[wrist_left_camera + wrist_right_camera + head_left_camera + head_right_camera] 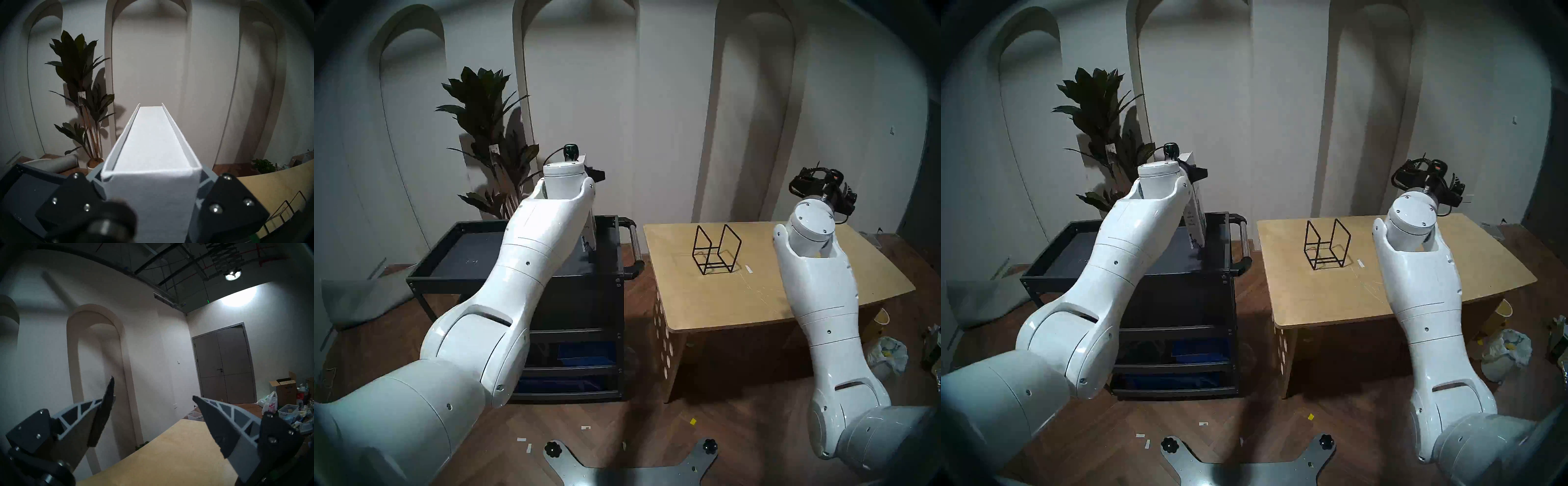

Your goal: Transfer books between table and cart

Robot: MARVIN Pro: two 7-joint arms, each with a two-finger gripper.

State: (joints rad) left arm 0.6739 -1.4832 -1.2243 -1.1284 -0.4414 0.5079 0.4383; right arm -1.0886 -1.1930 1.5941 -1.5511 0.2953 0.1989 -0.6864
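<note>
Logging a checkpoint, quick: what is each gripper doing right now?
Left gripper: shut on the tall white hardcover book.
Right gripper: open, holding nothing.

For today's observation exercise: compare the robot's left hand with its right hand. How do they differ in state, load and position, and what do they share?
1. The left hand is shut on the white book; the right hand is open and holds nothing.
2. The left hand is above the black cart; the right hand is above the plywood table's far right side.
Shared: both are raised and have dark fingers.
</note>
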